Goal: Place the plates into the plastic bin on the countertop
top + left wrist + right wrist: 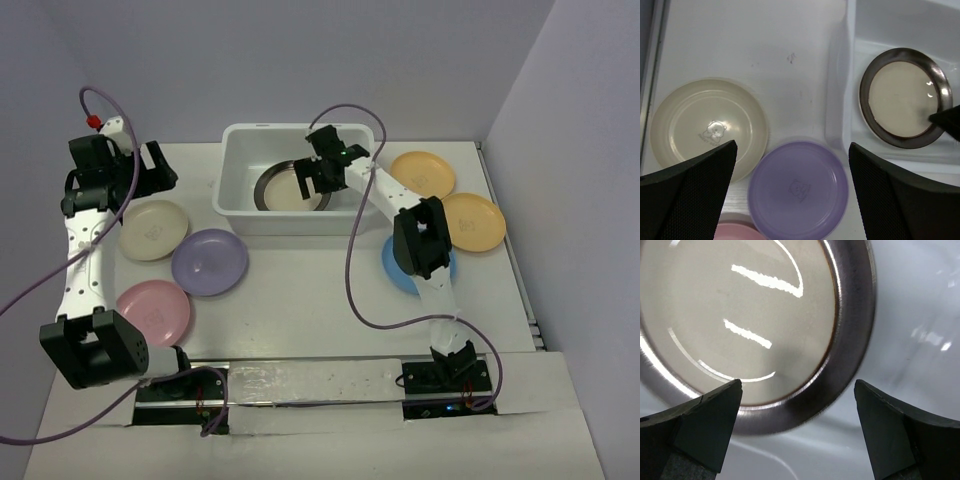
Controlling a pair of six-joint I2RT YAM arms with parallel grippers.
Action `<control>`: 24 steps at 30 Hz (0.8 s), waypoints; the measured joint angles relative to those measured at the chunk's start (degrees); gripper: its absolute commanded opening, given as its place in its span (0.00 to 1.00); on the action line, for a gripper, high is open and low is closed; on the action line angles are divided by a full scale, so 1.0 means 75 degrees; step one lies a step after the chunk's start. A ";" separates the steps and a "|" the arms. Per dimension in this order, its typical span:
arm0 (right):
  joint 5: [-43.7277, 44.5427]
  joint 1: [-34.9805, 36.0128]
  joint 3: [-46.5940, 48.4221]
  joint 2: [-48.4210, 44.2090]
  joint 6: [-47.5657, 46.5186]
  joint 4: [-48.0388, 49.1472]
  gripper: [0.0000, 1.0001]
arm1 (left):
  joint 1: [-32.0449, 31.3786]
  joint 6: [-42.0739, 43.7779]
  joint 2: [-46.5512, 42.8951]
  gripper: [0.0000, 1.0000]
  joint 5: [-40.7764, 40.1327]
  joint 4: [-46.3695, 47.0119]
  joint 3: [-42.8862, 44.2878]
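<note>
The white plastic bin [240, 215] stands at the back middle of the countertop [300, 300]. A silvery metal plate [280, 188] lies flat in it, also in the left wrist view [905, 97] and the right wrist view [755, 325]. My right gripper [322, 170] hangs open and empty just above that plate's rim [797, 440]. My left gripper [150, 170] is open and empty, high over the left side of the countertop. On the left lie cream [152, 230], lavender [209, 262] and pink [153, 308] plates. On the right lie two yellow-orange plates [422, 172] [478, 220] and a blue plate [395, 268], partly hidden by my right arm.
Pale lilac walls bound the countertop at the back and both sides. The arm bases sit on a strip at the near edge [310, 385]. A purple cable [352, 270] loops from the right arm over the table in front of the bin.
</note>
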 measured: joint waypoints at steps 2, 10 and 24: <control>-0.0014 -0.0048 0.0161 -0.0320 -0.0213 -0.0030 1.00 | 0.0288 0.0165 0.0071 0.95 0.0161 -0.0211 0.0045; -0.0392 -0.0191 0.0445 -0.1904 -0.0759 0.0110 1.00 | 0.0723 0.1600 0.1079 0.80 0.0555 -0.1508 0.0874; -0.1935 -0.1329 0.0416 -0.2740 -0.0556 0.0139 1.00 | 0.0439 0.6960 0.3464 0.71 0.3563 -0.4020 0.1371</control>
